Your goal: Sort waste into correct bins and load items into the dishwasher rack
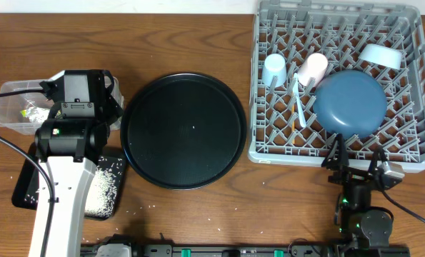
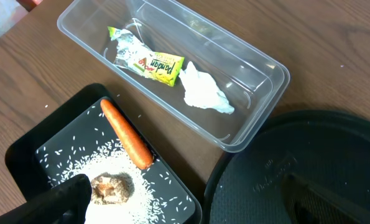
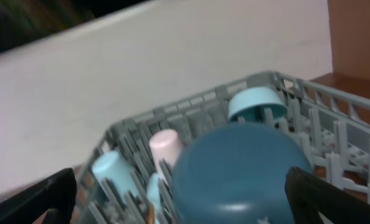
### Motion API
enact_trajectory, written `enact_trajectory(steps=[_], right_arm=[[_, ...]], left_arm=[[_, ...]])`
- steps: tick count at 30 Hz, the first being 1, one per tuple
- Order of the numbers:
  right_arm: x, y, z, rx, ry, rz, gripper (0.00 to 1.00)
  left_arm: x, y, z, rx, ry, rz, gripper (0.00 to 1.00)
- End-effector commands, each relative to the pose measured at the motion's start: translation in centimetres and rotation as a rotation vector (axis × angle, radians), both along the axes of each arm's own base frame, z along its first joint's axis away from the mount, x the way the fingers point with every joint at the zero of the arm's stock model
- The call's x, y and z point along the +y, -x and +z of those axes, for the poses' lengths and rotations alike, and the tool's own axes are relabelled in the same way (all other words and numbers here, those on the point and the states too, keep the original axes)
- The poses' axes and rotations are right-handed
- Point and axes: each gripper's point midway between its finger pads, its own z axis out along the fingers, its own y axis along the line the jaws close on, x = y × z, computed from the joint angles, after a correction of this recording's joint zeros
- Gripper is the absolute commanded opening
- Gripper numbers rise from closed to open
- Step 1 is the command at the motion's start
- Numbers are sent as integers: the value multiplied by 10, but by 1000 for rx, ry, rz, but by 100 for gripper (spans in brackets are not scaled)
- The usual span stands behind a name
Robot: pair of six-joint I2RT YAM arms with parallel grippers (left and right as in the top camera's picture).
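The grey dishwasher rack (image 1: 412, 153) holds the dark blue plate (image 1: 350, 102), light blue bowl (image 1: 381, 55), light blue cup (image 1: 274, 69), pink cup (image 1: 313, 68) and white spoon (image 1: 300, 107). I see the chopstick beside the spoon. The clear box (image 2: 268, 68) holds the yellow-green wrapper (image 2: 157, 64), foil (image 2: 125, 46) and white tissue (image 2: 203, 92). The shallow black tray (image 2: 23, 152) holds the carrot (image 2: 127, 132), brown lump (image 2: 112, 188) and rice (image 2: 141, 199). My left gripper (image 2: 185, 205) is open and empty above the tray's edge. My right gripper (image 1: 355, 158) is open and empty at the rack's front edge, facing the plate (image 3: 240, 168).
The large round black tray (image 1: 183, 130) lies between the bins and the rack, and its rim shows in the left wrist view (image 2: 309, 162). A few rice grains (image 1: 149, 208) lie loose on the wooden table near the front. My left arm (image 1: 62, 193) covers much of the bins from above.
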Motion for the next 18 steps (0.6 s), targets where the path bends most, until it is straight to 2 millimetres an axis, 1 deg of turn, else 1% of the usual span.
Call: enact_trajectory(steps=[1,5,6,18], right_arm=[[-5,0,-11,62,121,-31,99],[-5,0,-30,153,190,-24,99],[-4,0,-32,162,195,-17,99],[-2,0,-32,159,194,-5,99]], left_arm=[[2,1,0,-4,3,19,98],[2,1,0,-4,3,19,98],[2,1,0,-4,3,19,98],[2,1,0,-4,3,19,98]])
